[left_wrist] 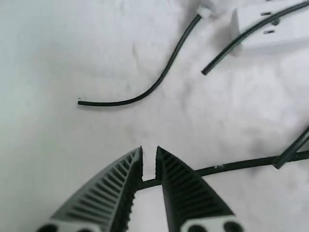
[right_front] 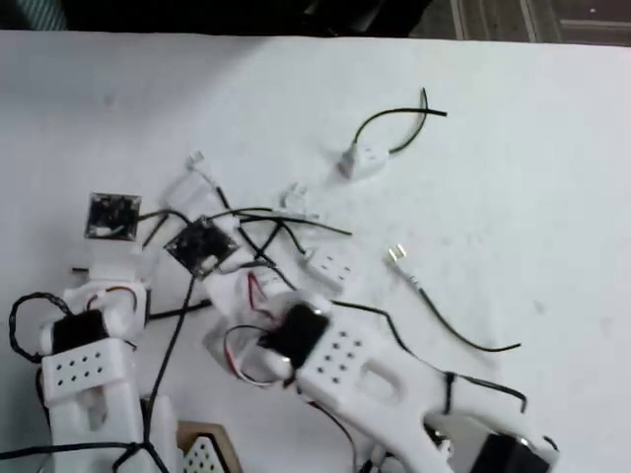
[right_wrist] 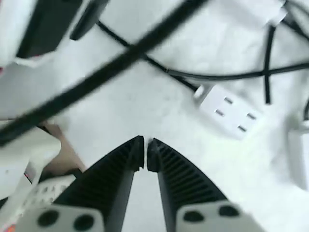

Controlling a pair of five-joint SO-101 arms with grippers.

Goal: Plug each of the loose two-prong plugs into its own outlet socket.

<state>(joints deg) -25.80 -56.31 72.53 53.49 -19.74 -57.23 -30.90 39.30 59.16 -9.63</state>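
- Two prongs mark the loose plug [right_front: 397, 254]. It lies flat on the table [right_front: 552, 197] with its cord [right_front: 458, 333] trailing away, well off to the side of both sets of fingers and seated in nothing.
- One white socket [right_wrist: 231, 113] lies just past the right gripper [right_wrist: 146, 145], ahead of its fingertips. Its slots face up, so we judge that a plug would go in from above.
- The right fingers are pressed together, tips all but touching, with nothing between them. We read this as an arm waiting, not carrying.
- The left gripper [left_wrist: 148, 157] has its fingers drawn in to a thin slit. A black wire [left_wrist: 231, 166] runs right up to that slit, and we cannot tell whether it is pinched or only passes beneath.
- Farther ahead of the left fingertips lies a curved lead [left_wrist: 145, 92], and beyond it a socket block [left_wrist: 270, 29] crossed by another wire.
- One more socket [right_front: 362, 158] sits far from all the fingers, apart from the tangle. We think that makes it the easiest target.
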